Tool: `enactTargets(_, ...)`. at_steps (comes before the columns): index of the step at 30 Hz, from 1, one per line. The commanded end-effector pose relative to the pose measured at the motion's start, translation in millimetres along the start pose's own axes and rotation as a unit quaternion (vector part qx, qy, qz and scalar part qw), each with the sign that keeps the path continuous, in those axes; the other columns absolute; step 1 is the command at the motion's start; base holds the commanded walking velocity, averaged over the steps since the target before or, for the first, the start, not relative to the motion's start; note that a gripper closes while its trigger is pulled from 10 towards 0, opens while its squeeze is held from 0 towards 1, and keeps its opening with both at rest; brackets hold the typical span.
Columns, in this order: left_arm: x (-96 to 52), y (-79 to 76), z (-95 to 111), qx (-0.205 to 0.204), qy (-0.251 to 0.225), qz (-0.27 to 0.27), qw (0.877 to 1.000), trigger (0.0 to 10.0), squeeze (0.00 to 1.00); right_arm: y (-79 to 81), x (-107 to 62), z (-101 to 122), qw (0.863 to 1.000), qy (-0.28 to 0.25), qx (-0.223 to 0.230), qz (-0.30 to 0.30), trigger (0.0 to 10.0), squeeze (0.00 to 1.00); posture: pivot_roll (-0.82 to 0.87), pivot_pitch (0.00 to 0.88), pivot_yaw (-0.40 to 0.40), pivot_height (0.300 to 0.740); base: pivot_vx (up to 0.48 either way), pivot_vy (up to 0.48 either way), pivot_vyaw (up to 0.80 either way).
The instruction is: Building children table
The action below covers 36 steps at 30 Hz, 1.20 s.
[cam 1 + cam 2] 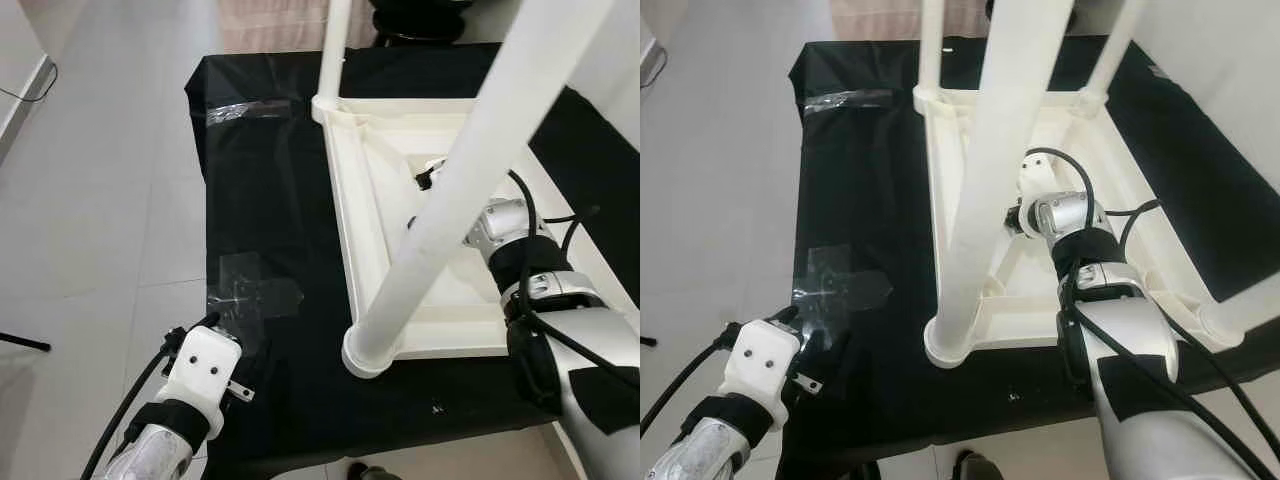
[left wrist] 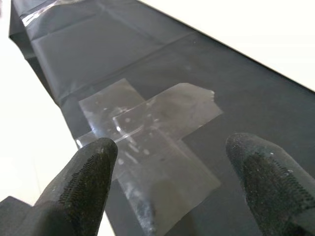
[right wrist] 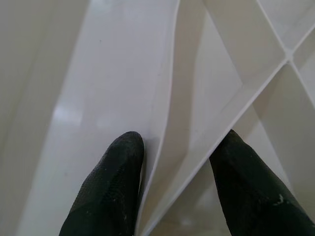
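Note:
The white plastic children's table (image 1: 350,200) lies upside down on a black cloth (image 1: 260,190). Its round legs stand upward, the nearest leg (image 1: 450,200) rising from the front corner socket (image 1: 365,355). My right gripper (image 3: 177,162) reaches into the ribbed underside behind that leg. It is open, with its fingers (image 3: 113,177) on either side of a thin white rib (image 3: 231,123). My left gripper (image 2: 172,167) hovers open over a patch of clear tape (image 2: 147,142) at the cloth's front left, with nothing between its fingers.
A second strip of clear tape (image 1: 245,110) sits at the cloth's far left corner. Pale tiled floor (image 1: 90,200) lies to the left, beyond the cloth's edge. Further legs (image 1: 930,40) stand at the far corners. Cables run along my right arm (image 1: 1110,300).

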<state>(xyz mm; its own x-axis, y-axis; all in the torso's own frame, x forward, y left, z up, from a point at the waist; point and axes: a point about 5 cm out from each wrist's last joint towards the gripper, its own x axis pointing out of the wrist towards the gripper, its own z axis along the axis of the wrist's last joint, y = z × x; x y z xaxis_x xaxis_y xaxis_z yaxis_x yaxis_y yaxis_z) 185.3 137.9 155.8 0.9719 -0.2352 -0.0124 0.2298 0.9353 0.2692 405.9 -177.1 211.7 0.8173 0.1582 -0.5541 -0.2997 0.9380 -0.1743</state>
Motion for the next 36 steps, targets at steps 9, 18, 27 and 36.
enactTargets(9, -0.3, 0.3, -5, 0.006, 0.011, -0.006, 1.0, 10.0, 0.0, 89.9, 7.1, 2, 0.987, 0.016, 0.032, 0.159, 10.0, 0.0, 0.01, 0.197, -0.066, 0.74, 0.0, 0.0, 0.0)
enactTargets(18, 2.7, -0.3, -5, 0.005, 0.007, -0.006, 1.0, 10.0, 0.0, 125.8, 9.1, 7, 0.985, 0.009, 0.13, 0.11, 10.0, 0.0, 0.01, 0.192, -0.075, 0.74, 0.0, 0.0, 0.0)
enactTargets(27, 4.6, 0.0, -4, 0.005, 0.005, -0.002, 1.0, 10.0, 0.0, 157.7, 5.0, 18, 0.973, -0.016, 0.211, 0.097, 10.0, 0.0, 0.01, 0.186, -0.085, 0.74, 0.0, 0.0, 0.0)
enactTargets(36, 5.9, 0.4, -4, 0.006, 0.003, -0.003, 1.0, 10.0, 0.0, 176.6, -1.9, 28, 0.957, -0.005, 0.264, 0.122, 10.0, 0.0, 0.01, 0.186, -0.081, 0.74, 0.0, 0.0, 0.0)
